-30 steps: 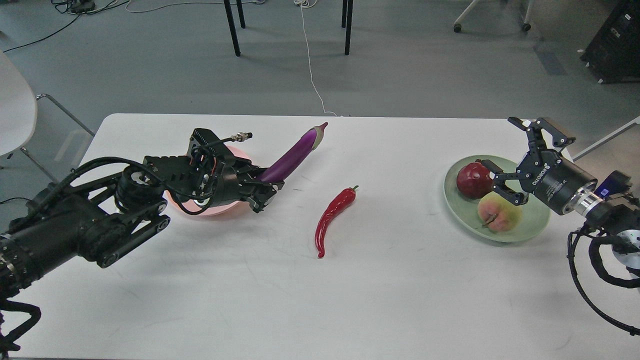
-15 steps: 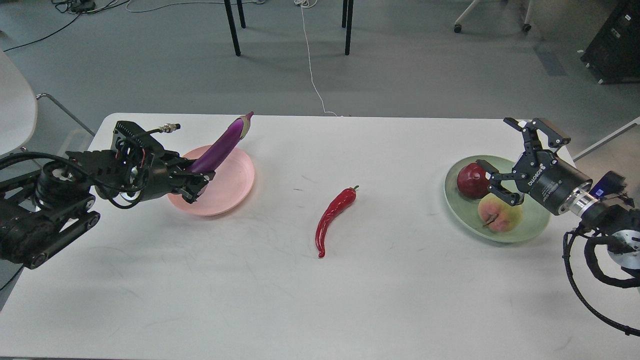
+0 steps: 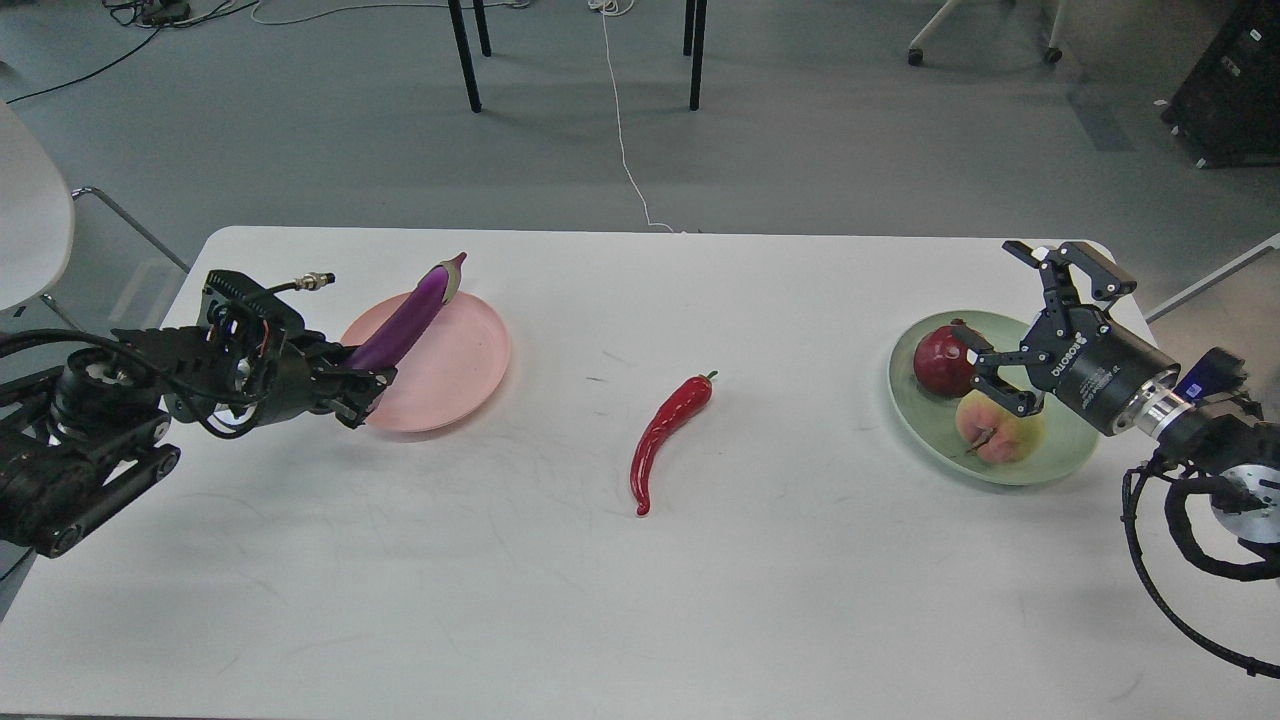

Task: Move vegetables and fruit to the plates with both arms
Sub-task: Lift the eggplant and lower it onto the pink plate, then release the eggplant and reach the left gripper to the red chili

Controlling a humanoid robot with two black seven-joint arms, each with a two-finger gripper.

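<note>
My left gripper (image 3: 358, 388) is shut on the lower end of the purple eggplant (image 3: 408, 314), which slants up and right over the pale pink plate (image 3: 470, 355). The red chili (image 3: 665, 435) lies on the white table's middle. The pale green plate (image 3: 1062, 450) at the right holds the dark red pomegranate (image 3: 943, 360) and the yellow-green peach (image 3: 995, 428). My right gripper (image 3: 1010, 325) is open and empty, just above and behind the two fruits, one finger low by the peach, the other raised.
The white table (image 3: 640, 600) spans the view. Chair and table legs (image 3: 465, 55) stand on the grey floor beyond the far edge. A white cable (image 3: 625, 150) runs across the floor. A white chair (image 3: 30, 220) stands at the left.
My left arm has drawn back to the left with the eggplant, bringing it from right of the pink plate to over it and lowering it. My right gripper has shifted slightly left and stayed open.
</note>
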